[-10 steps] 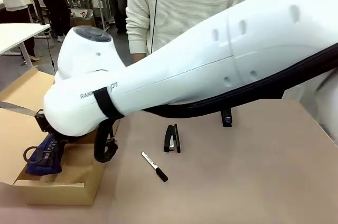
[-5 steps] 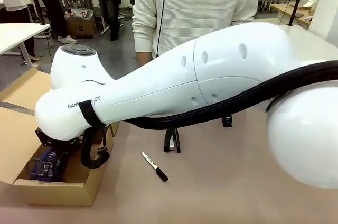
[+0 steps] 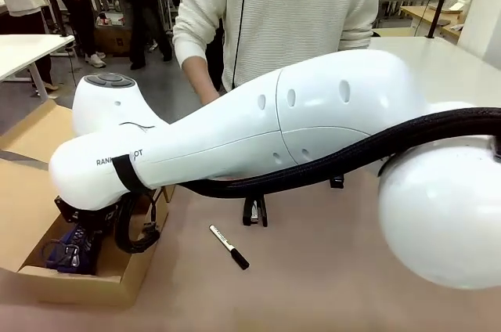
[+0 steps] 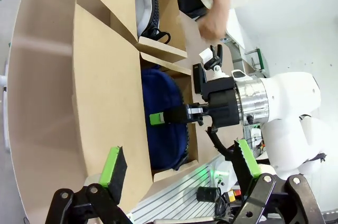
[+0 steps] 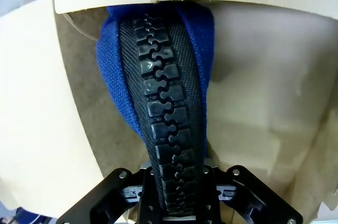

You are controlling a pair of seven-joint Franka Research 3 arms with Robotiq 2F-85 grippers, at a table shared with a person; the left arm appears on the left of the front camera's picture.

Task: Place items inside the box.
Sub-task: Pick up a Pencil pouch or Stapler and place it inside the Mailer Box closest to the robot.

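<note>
**A:** While the right arm reaches across to the box [image 3: 86,289], where's the navy pouch [image 3: 69,250]?

**B:** Inside the box, at the near end. Its zip strip runs between the right fingers [image 4: 157,119]. Can't tell if they're clamped on it or loose.

**A:** Left side?

**B:** Left fingers [image 4: 113,166] are wide apart, hovering over the box's flap. Stapler [image 3: 254,211] and marker [image 3: 228,247] lie on the table [image 3: 313,289] right of the box, near each other, not touching.

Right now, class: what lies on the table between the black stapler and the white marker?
Nothing. In the front view, the brown table between the stapler and the marker is bare.
</note>
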